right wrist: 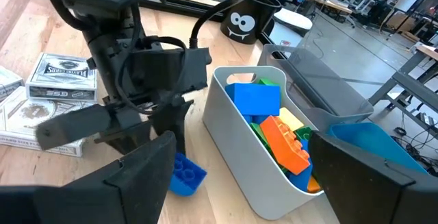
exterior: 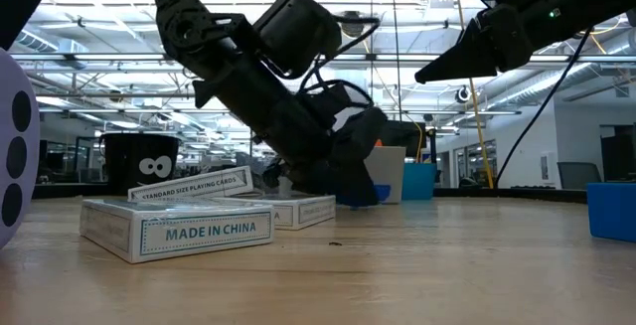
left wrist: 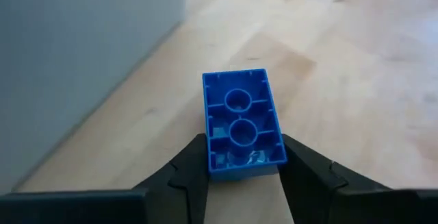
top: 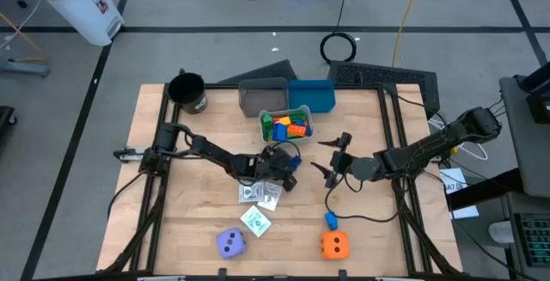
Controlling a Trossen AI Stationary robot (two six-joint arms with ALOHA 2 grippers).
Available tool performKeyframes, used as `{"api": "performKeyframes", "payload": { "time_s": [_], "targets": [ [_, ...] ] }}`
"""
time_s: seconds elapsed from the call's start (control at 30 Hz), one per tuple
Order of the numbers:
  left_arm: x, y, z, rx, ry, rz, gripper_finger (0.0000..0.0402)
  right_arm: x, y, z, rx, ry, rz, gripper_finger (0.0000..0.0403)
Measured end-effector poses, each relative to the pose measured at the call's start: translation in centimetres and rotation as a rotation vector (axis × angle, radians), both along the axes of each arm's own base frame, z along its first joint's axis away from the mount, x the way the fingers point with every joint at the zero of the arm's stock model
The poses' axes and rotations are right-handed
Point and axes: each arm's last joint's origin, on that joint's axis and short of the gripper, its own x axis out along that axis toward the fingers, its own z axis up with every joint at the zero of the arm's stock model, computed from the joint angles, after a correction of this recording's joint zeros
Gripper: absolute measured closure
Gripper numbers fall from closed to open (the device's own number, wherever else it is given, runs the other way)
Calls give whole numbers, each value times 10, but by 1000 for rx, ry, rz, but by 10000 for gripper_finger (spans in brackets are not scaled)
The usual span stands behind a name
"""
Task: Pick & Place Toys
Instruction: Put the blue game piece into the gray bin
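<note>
My left gripper (left wrist: 241,172) is down near the middle of the surface (top: 180,221), its two fingers (left wrist: 188,172) narrowed onto a blue block (left wrist: 241,121) that they hold just off the wood, hollow underside facing the wrist camera; the fingers touch its two long sides at the near end. The block is just beside the light grey bin (right wrist: 239,148), on the side toward the front edge. That bin holds blue, orange, green and yellow blocks (right wrist: 274,125) piled together. Behind it, toward the back edge, are a darker grey bin (top: 262,96) and a blue bin (top: 314,94), and a black cup (top: 187,92) with cartoon eyes sits at the back left corner.

My right gripper (top: 331,156) hangs above the surface right of centre, fingers spread wide with nothing between them.

Several white card boxes (top: 259,193) lie just in front of the left gripper, one printed "MADE IN CHINA". Along the front edge I see a purple die (top: 230,243), an orange die (top: 334,246), and another small blue block (top: 330,220) just behind the orange die.
</note>
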Motion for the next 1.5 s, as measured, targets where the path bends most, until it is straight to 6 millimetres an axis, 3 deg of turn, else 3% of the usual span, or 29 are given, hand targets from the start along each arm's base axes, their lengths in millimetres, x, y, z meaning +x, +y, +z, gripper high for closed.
{"api": "performKeyframes", "payload": {
  "time_s": [0.13,0.3,0.53,0.67,0.83,1.0,1.23,1.5],
  "targets": [
    [1,-4,11,-26,-28,-77,247,0,0,0,0,0,-1,83],
    [-7,-9,60,10,-80,-126,251,0,0,0,-6,4,1,83],
    [-44,-4,133,178,-71,-23,252,0,0,0,-7,5,2,83],
    [-67,8,154,250,-7,118,248,0,0,0,-7,4,2,83],
    [-77,28,149,178,40,264,249,0,0,0,-7,3,2,83],
    [-67,46,121,62,62,388,244,0,0,0,-4,0,1,83],
    [-50,61,84,-37,124,366,240,0,0,0,-2,0,0,83],
    [-51,68,90,-77,134,291,190,0,0,0,-4,4,1,83]
  ]
}}
